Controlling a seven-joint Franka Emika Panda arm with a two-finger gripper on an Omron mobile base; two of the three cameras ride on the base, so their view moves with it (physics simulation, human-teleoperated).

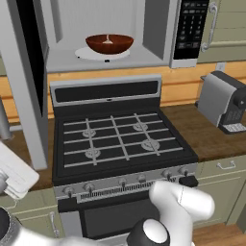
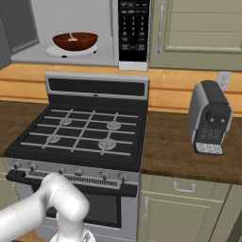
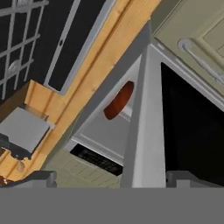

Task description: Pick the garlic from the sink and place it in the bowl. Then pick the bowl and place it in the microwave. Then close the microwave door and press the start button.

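Since the bowl (image 1: 109, 43) is already sitting on the white turntable (image 1: 91, 54) inside the microwave (image 1: 108, 33), with something pale in it that I'd guess is the garlic (image 1: 108, 41), the pick-and-place part looks done; we're on the door-closing step now. The microwave door (image 1: 30, 72) hangs wide open on the left side, edge-on to the left base camera; in the hand view its silver frame and black glass are right in front of the gripper (image 3: 111, 177), with the bowl peeking out past the door's edge.

Gripper's jaws are spread wide, nothing between them; looks like it's close to the outer face of the door, though I can't tell if it's actually touching.

Next move, I reckon: push that panel round on its hinge until it's shut over the cavity, no grasp needed; after that the keypad strip (image 1: 191, 30) on the right is where the start button lives, well apart from where the hand is now.
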